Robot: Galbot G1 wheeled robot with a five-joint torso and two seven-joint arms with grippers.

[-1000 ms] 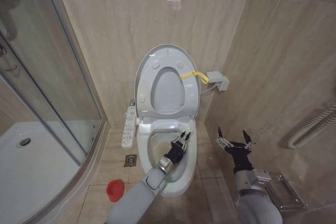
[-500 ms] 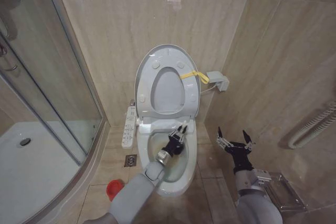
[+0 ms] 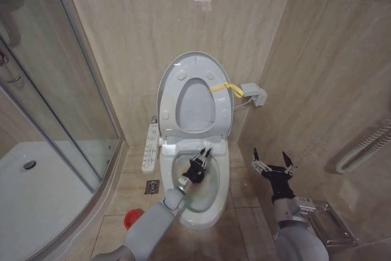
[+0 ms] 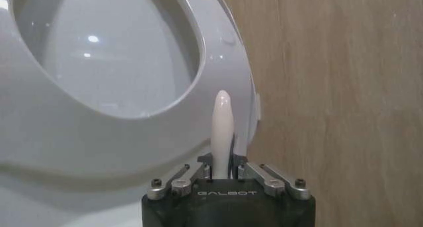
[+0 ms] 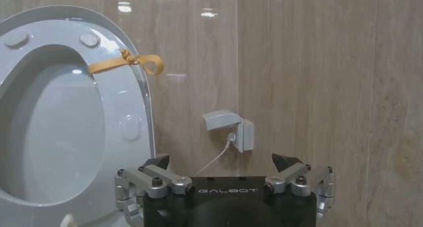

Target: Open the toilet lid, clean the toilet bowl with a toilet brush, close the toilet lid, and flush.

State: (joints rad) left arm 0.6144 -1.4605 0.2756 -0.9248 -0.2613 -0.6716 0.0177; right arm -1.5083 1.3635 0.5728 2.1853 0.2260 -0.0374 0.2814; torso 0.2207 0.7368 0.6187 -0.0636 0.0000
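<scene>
- Your left gripper [image 3: 201,154], clamped on the thin white toilet brush handle [image 4: 222,133], has moved toward the back of the stained white ceramic toilet bowl [image 3: 221,195].
- Your right gripper [image 3: 273,160] stays spread open beside the bowl; the glossy white oval lid [image 3: 168,80] stands raised.

Beige tiled walls [image 3: 153,22], glass shower door [image 3: 55,90]

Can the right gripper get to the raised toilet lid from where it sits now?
Probably yes. The right gripper hangs open beside the toilet bowl, and nothing stands between it and the upright toilet lid. The left gripper, holding the toilet brush, stays lower, over the bowl.
</scene>
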